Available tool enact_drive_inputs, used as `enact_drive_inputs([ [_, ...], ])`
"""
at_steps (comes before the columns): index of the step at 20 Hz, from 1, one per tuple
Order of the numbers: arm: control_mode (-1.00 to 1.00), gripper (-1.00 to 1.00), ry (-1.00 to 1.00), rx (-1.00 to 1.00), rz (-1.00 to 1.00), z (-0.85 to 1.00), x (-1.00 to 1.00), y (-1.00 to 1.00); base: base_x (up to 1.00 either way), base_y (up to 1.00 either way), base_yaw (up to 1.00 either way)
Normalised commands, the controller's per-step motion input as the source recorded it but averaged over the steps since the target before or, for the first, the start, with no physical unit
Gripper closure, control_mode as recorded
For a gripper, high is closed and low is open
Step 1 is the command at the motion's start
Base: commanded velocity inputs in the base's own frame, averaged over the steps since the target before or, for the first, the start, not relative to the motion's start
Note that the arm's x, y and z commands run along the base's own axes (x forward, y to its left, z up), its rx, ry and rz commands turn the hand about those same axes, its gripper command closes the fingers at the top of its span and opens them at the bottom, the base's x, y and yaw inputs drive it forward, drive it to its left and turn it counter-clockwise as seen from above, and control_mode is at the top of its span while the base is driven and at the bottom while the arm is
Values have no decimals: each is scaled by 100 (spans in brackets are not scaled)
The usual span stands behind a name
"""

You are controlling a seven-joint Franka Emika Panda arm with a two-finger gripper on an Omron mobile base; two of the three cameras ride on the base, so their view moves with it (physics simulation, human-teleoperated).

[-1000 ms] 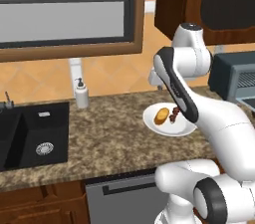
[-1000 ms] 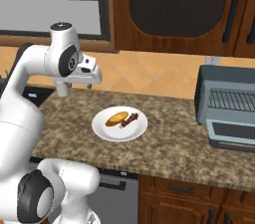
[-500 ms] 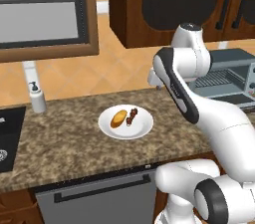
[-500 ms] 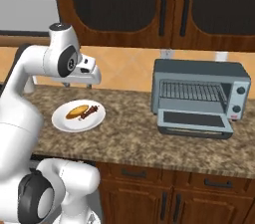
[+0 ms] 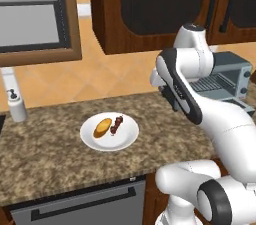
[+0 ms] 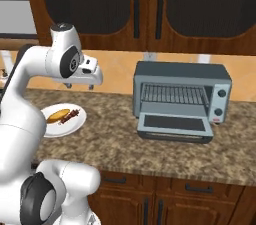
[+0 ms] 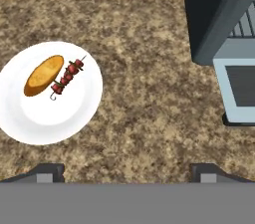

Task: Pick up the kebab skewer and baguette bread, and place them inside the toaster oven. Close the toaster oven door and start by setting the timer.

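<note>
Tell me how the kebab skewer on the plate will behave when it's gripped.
The kebab skewer is a thin stick, so it probably stays stiff and feels light. Its lumpy chunks may shift between the fingers. It lies against the baguette bread on the white plate, so a grasp may nudge the loaf.

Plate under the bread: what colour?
Plain white plate, clearest in the hand view.

A round white plate (image 7: pixel 45 113) lies flat on the speckled brown granite surface (image 7: pixel 149 93), well in from its front edge. Near the left end of the surface, by the orange tiled wall (image 5: pixel 100 76), stands a small white dispenser bottle (image 5: pixel 16 106), well apart from the plate. Dark wood cabinets (image 6: pixel 150 9) with dark panels hang above, a framed window (image 5: pixel 35 19) sits at the upper left, and wooden drawers (image 6: pixel 190 191) run under the surface.
</note>
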Motion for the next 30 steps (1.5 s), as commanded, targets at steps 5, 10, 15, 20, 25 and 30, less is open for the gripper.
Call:
enact_drive_inputs([
  [5,100,-100,0,0,0,0,0,0,38,-13,15],
  [10,100,-100,0,0,0,0,0,0,34,-10,17],
  [15,100,-100,0,0,0,0,0,0,33,-7,4],
  [20,100,-100,0,0,0,0,0,0,28,0,1],
  [25,-100,-100,0,0,0,-4,-7,-27,5,-1,0],
  [30,-100,-100,0,4,0,-13,-30,-100,0,0,0],
])
